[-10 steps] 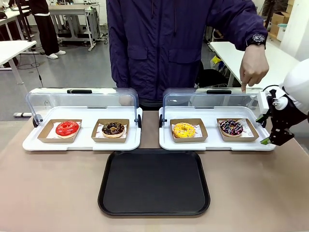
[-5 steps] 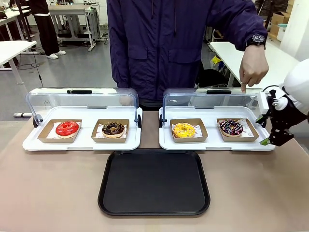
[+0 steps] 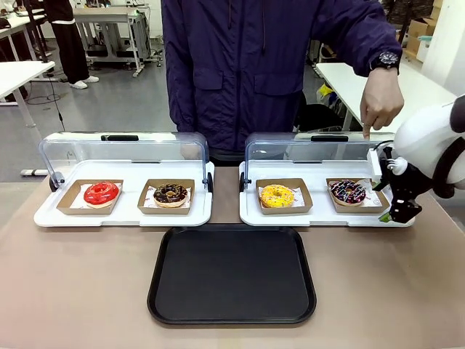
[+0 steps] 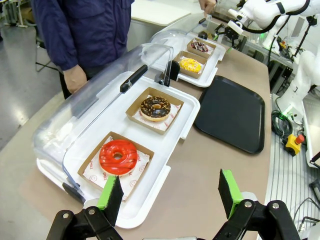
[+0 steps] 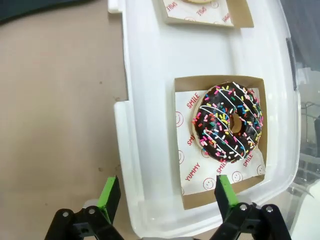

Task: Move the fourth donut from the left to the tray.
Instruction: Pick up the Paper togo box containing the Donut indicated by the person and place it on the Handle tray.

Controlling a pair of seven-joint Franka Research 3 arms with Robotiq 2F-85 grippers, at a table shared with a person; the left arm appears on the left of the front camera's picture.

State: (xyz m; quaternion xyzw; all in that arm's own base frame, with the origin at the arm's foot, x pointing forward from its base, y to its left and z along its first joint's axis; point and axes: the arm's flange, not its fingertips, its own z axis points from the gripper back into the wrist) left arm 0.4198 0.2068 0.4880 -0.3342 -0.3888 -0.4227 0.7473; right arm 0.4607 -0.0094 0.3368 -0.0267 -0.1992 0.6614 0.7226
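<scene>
Tabletop [image 3: 65,291] first: on it the tray [image 3: 232,273] lies bare at the near middle. Beyond it, to our right, sits a white display tray [image 3: 320,217] with its clear lid [image 3: 312,149] raised. The fourth donut [image 3: 348,191] rests in its cardboard holder [image 3: 379,206] at the right end of that display tray, well apart from the tray. A person's hand [image 3: 381,102] points down just behind the lid.

Our right gripper [image 5: 166,192] hovers over the display tray's near right corner, jaws spread wide and empty. The left gripper [image 4: 170,189] hangs by the second display tray [image 4: 185,120], jaws also wide apart.

We judge three risks:
- One green pad [image 5: 110,192] is about over the white rim, so a straight descent could strike it.
- A squeeze on the shallow holder could buckle it and tip the donut.
- A pinch on the donut itself would smear the glaze.
</scene>
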